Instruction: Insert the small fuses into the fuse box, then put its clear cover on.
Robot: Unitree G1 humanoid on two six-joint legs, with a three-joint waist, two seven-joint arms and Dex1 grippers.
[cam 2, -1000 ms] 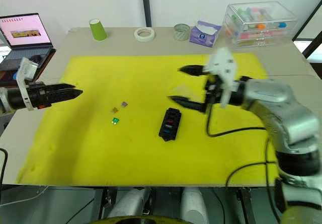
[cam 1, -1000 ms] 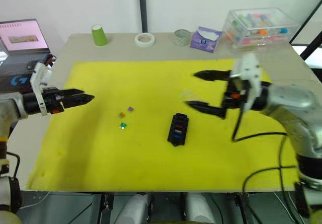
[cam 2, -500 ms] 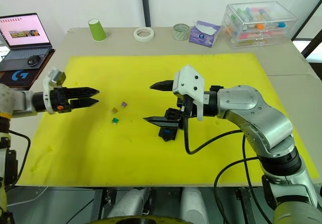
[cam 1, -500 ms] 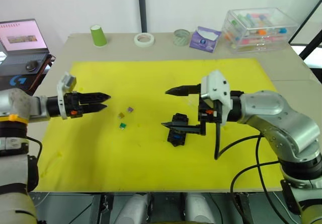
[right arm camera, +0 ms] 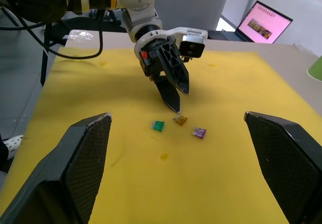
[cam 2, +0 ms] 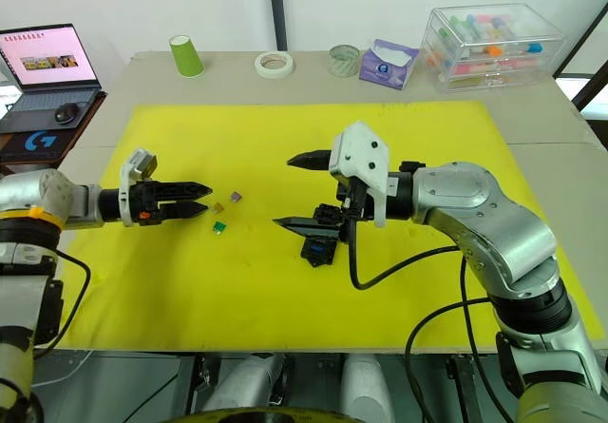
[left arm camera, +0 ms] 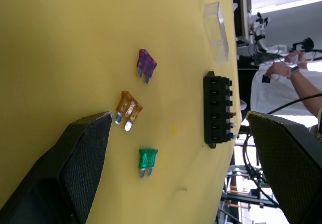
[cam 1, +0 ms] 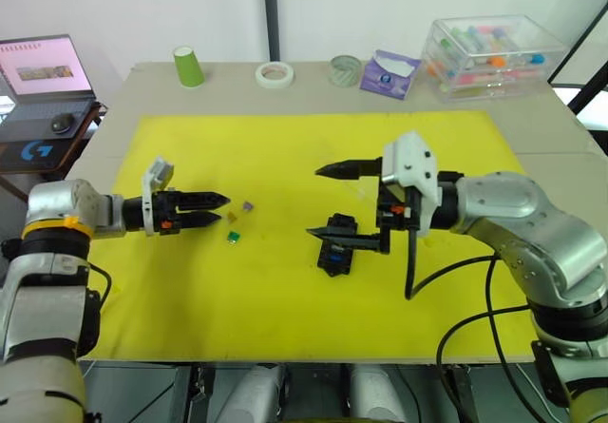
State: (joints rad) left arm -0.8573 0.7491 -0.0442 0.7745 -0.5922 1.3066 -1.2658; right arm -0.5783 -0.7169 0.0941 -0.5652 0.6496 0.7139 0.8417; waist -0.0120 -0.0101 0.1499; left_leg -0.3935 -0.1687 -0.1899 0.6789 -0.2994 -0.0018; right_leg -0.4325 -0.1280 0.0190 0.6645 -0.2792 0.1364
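Reaching low over the yellow mat point(cam 1: 285, 328), the left gripper point(cam 1: 215, 208) points its parted, empty fingers at three loose fuses, evidently lining up a pick. The amber fuse point(left arm camera: 129, 109) lies just beyond its tips, the purple fuse point(left arm camera: 146, 63) a little farther on and the green fuse point(left arm camera: 147, 159) beside them, all flat on the mat and apart from one another. The fuse box point(left arm camera: 218, 108) sits well to the right of them, some slots already filled (red and blue show at its edge). The right gripper point(cam 1: 320, 201) hovers above the box with its fingers spread wide and holding nothing, probably waiting to steady it. The clear cover point(left arm camera: 215, 24) rests on the mat beyond the box, set aside, I judge, for the last step.
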